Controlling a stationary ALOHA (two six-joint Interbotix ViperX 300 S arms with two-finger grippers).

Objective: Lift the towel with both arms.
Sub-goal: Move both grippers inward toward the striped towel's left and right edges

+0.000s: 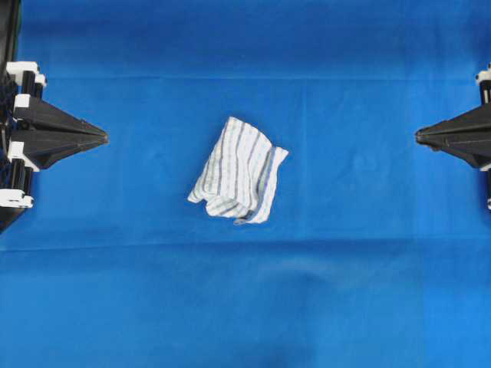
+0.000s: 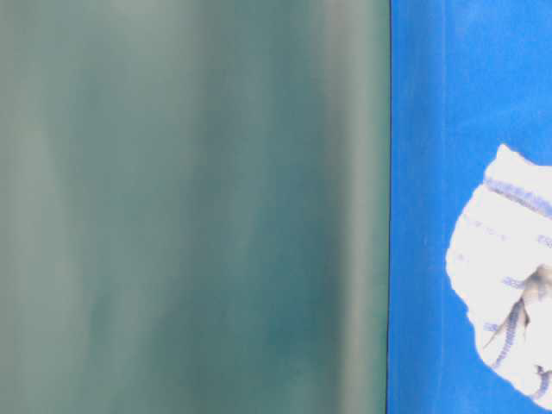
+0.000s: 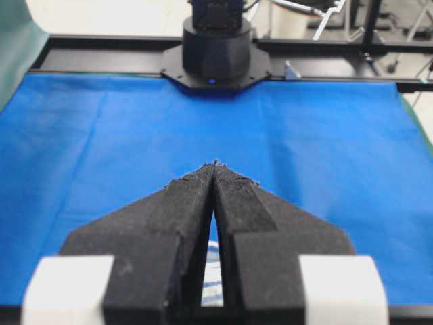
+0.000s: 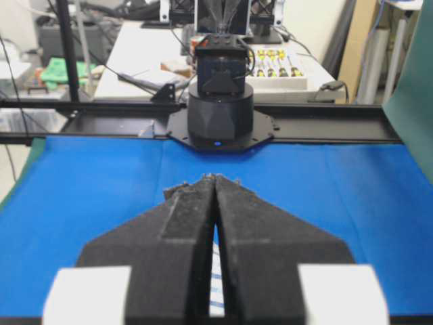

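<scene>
- Blue cloth (image 1: pixel 368 291) is being seen spread flat across the whole work surface, with faint fold lines running over it.
- At the middle of that cloth, the towel (image 1: pixel 239 170), white with thin blue-grey stripes, is being shown lying crumpled and partly folded over itself.
- The towel is being touched by neither arm; both are being kept well apart from it, at opposite edges of the overhead view.
- The left gripper (image 1: pixel 104 137) is being held with its pointed fingers pressed together at the tips, nothing being gripped between them.
- The right gripper (image 1: pixel 418 136) is likewise being held closed and empty, its tip being pointed toward the towel.
- In the table-level view, a green backdrop (image 2: pixel 190 207) is being shown blurred beside the towel's bunched edge.
</scene>
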